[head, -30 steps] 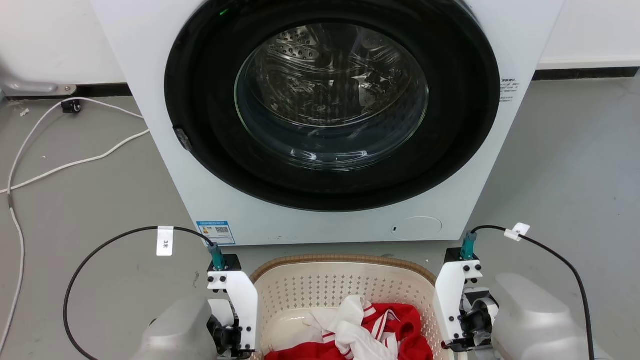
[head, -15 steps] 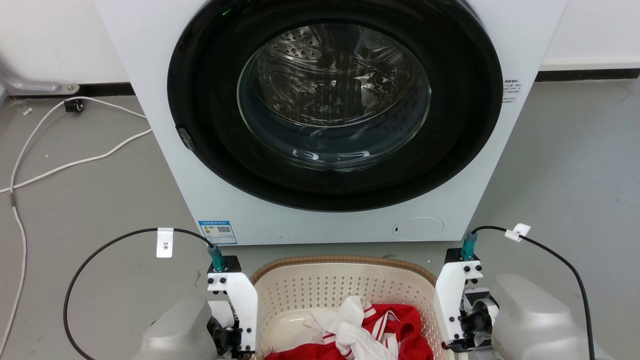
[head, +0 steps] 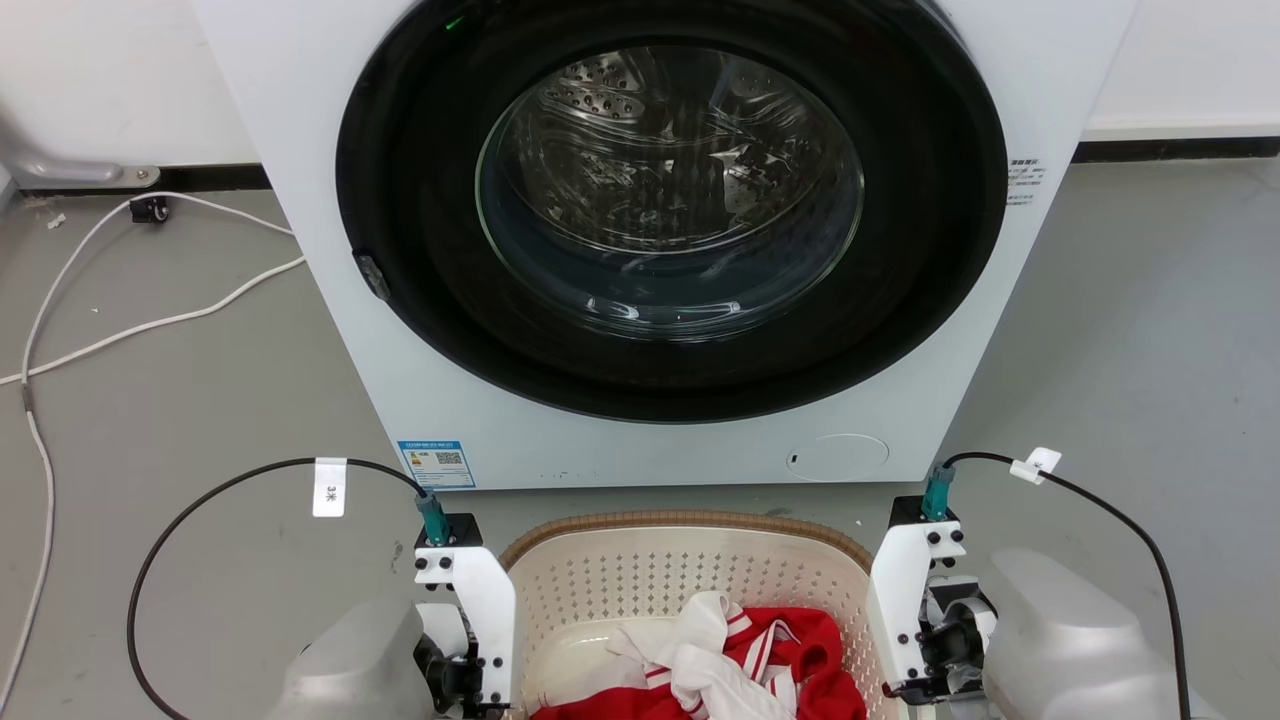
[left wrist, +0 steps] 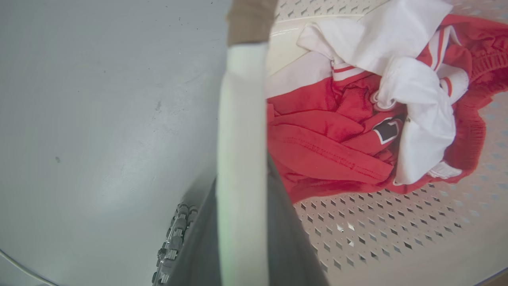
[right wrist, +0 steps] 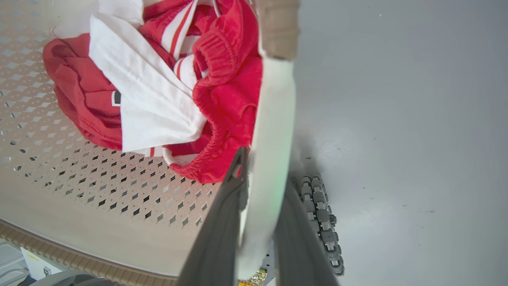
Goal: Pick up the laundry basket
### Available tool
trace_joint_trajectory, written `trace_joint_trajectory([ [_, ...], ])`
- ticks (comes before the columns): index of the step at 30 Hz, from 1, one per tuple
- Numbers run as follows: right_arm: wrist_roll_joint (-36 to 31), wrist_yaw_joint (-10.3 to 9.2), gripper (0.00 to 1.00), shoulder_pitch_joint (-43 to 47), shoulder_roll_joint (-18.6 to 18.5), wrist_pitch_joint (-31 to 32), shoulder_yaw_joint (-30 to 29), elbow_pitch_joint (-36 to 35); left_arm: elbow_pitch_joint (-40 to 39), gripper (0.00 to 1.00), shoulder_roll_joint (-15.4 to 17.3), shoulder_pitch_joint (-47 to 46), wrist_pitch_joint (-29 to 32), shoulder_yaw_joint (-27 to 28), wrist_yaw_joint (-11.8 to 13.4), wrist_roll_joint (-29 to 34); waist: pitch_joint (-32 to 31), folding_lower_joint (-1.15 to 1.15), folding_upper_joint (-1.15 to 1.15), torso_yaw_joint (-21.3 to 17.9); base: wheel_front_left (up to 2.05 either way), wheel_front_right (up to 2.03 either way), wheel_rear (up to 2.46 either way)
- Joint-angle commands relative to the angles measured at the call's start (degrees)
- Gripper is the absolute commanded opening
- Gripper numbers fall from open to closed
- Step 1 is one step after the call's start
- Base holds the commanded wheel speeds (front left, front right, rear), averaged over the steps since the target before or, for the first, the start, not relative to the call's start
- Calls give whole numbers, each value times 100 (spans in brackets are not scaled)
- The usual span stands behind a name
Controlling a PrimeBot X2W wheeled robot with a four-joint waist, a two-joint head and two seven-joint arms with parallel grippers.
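The laundry basket [head: 640, 575], cream and perforated with a brown woven rim, sits at the bottom centre of the head view between my two wrists. Red and white clothes [head: 720, 660] lie inside it. In the left wrist view my left gripper [left wrist: 242, 222] is shut on the basket's white side handle [left wrist: 242, 119], one dark finger on each side. My right gripper [right wrist: 260, 210] is shut the same way on the other white handle [right wrist: 274, 119]. The clothes [left wrist: 357, 119] [right wrist: 158, 87] lie on the basket's perforated floor.
A white washing machine [head: 660, 250] with a round glass door stands directly behind the basket. White cables [head: 150, 325] trail over the grey floor at the left. A small roller wheel [left wrist: 174, 242] [right wrist: 321, 222] of my base shows under each handle.
The whole head view has shifted slightly, so the washing machine sits a little further right in the picture. Grippers and basket keep their places relative to each other.
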Motion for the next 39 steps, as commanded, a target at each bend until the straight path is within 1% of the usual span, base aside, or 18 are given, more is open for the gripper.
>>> trace_joint_trajectory([
  [1,75,79,0,2,246,-49,-2,-93,-106,0,-220,5,-29,-11,-77,-66,-2,0,0,2,0,0,0],
  [39,145,80,0,50,191,-87,66,-79,-117,0,-237,-46,-139,-229,-78,-249,2,0,0,56,0,0,0],
])
